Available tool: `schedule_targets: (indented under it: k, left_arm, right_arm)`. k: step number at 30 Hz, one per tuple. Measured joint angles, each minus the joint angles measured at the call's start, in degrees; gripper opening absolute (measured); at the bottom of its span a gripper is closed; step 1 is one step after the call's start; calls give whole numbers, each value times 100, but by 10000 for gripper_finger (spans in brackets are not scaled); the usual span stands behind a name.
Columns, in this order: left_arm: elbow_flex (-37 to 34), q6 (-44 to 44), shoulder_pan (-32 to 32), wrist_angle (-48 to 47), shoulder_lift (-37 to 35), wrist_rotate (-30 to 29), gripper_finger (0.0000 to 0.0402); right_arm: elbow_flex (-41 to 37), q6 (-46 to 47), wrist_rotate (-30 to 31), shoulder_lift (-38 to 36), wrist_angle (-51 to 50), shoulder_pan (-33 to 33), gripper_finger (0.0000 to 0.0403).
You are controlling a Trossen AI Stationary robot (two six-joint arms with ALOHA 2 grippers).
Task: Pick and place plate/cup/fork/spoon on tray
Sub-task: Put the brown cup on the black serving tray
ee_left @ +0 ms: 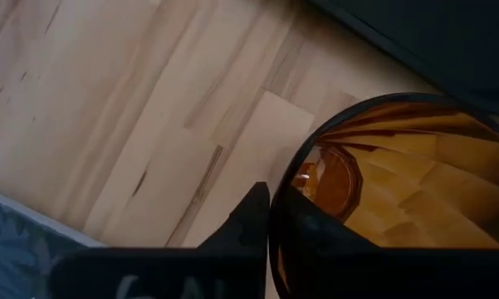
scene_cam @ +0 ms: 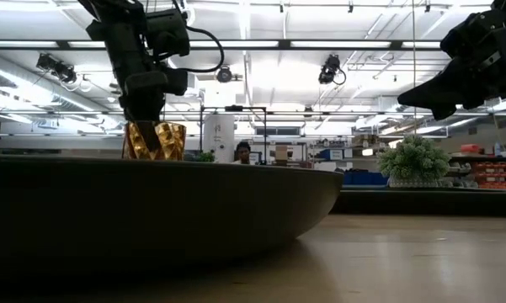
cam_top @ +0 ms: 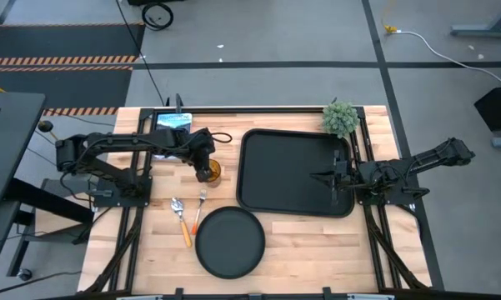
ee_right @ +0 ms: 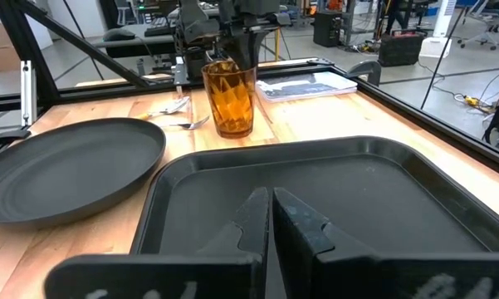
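Left gripper (cam_top: 207, 169) clamped on cup (cam_top: 212, 172) rim.
Cup upright on table, left of tray (cam_top: 293, 172); right gripper (cam_top: 327, 177) closed, empty, over tray.

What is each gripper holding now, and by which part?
The left gripper holds the cup by its rim, one finger inside. The right gripper, over the tray, holds nothing.

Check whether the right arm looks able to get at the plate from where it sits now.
Probably yes. The right gripper hovers over the tray, shut and empty, and the plate lies uncovered just beyond the tray's near corner with nothing between them. Reach itself is unconfirmed.
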Motion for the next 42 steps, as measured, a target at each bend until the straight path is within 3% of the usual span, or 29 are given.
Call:
schedule_targets:
  k: [5,10,21,32,42]
  left_arm:
    - [98,-254,74,80,30,-10,23]
    - [633,-263,208,-106,316,-12,17]
    - [2897,396,487,-1317,1842,-59,20]
    - [5234,898,419,-1312,3635,-56,22]
    - [6564,1250,127,-1243,5004,55,24]
  right_arm:
    - [0,1,0,-1,2,-2,27]
    - [0,-1,0,1,12,-2,27]
    - [0,1,1,0,74,-1,27]
    - [-1,1,1,1,76,-1,27]
    - [0,1,0,1,76,0,27]
